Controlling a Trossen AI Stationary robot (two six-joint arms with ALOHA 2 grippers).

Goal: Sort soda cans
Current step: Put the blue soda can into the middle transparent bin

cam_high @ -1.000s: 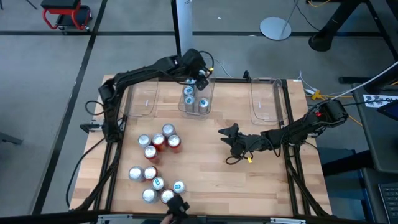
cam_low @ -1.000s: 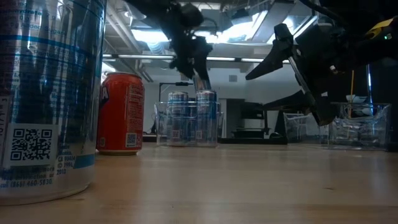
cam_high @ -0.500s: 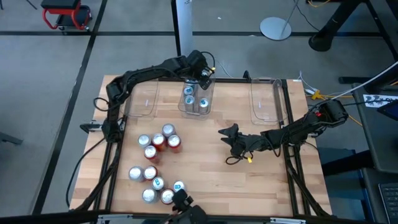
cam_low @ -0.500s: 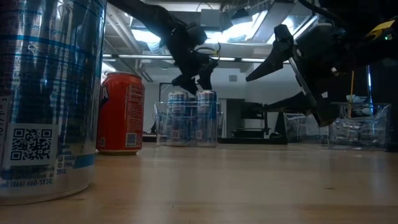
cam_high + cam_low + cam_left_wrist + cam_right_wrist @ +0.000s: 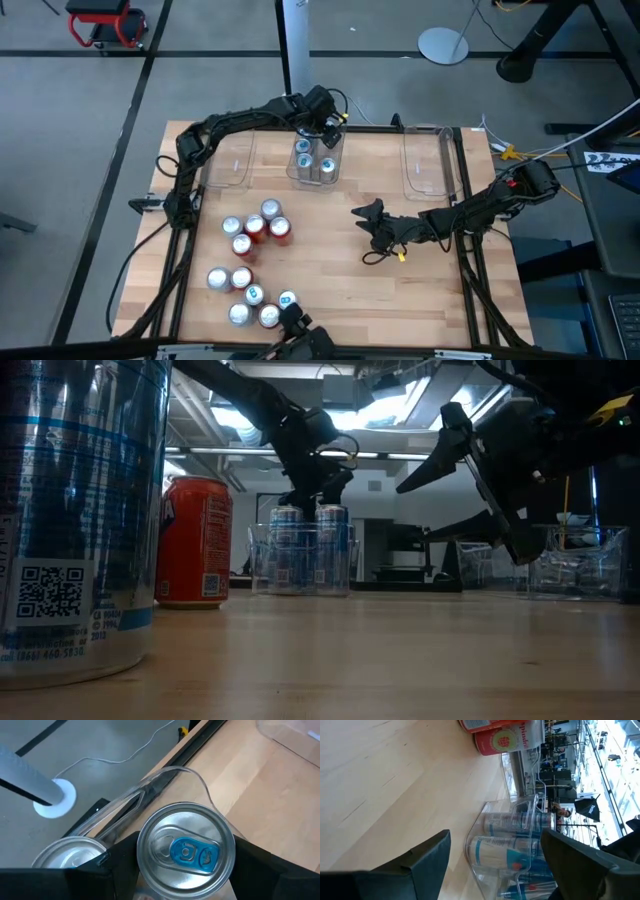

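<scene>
A pale wooden table (image 5: 330, 250) framed by black rails is seen above a grey floor. At the table's twelve o'clock the left gripper (image 5: 326, 127) hangs over the middle clear plastic rectangular bin (image 5: 316, 178); its dark fingers (image 5: 120, 865) are set around a silver-topped, blue-tabbed soda can (image 5: 185, 852), which appears gripped at the upper rim. Blue-and-white cans (image 5: 300, 548) stand upright inside that bin. The right gripper (image 5: 368, 222), jaws spread wide and empty, waits at about three o'clock. Loose red and silver cans (image 5: 255, 228) are clustered at eight o'clock. Such cans are judged thin-walled, smooth and easily dented; a hold across the body just below the rim is judged best.
</scene>
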